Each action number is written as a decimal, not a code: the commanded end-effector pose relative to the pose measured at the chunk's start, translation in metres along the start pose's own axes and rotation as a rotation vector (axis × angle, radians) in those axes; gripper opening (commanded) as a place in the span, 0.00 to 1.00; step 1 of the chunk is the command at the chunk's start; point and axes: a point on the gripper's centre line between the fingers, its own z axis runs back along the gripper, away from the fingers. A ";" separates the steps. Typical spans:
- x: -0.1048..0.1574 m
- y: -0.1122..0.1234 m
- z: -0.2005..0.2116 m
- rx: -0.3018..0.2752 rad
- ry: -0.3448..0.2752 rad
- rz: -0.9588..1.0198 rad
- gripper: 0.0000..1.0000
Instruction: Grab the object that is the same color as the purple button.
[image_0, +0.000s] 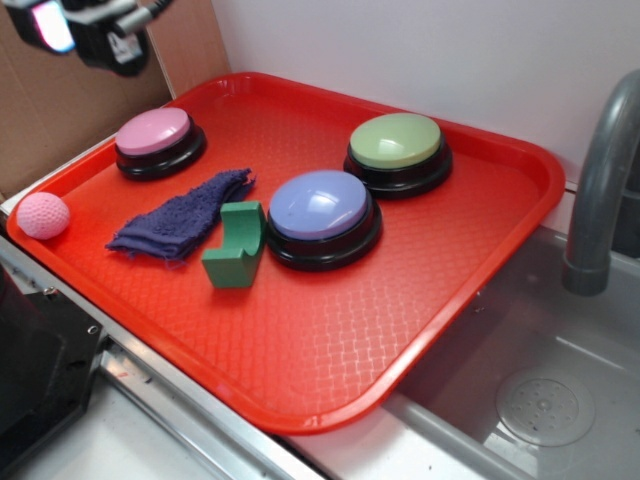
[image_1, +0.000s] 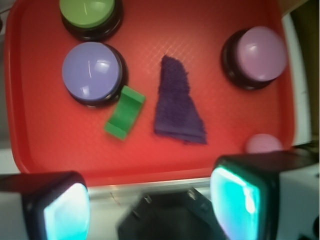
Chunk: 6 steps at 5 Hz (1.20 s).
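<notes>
The spread gripper (image_1: 150, 205) hovered high; the purple knitted rag (image_1: 177, 102) lay ahead, needing a centered descent over its bunched middle.

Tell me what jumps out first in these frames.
The bright red tray fills the scene, carrying three big dome buttons: pink-topped button at the back left, green-topped button at the back right, purple button in the middle. A dark purple rag lies just left of the purple one, with a green notched block between them.

Three buttons (image_0: 324, 218), one cloth (image_0: 180, 217), one green block (image_0: 235, 247), one pink ball (image_0: 43, 215), one tray (image_0: 330, 350)
</notes>
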 end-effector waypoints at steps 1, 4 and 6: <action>0.038 0.030 -0.063 -0.022 0.038 0.203 1.00; 0.057 0.044 -0.125 -0.026 0.045 0.286 1.00; 0.059 0.046 -0.141 -0.049 0.058 0.341 0.60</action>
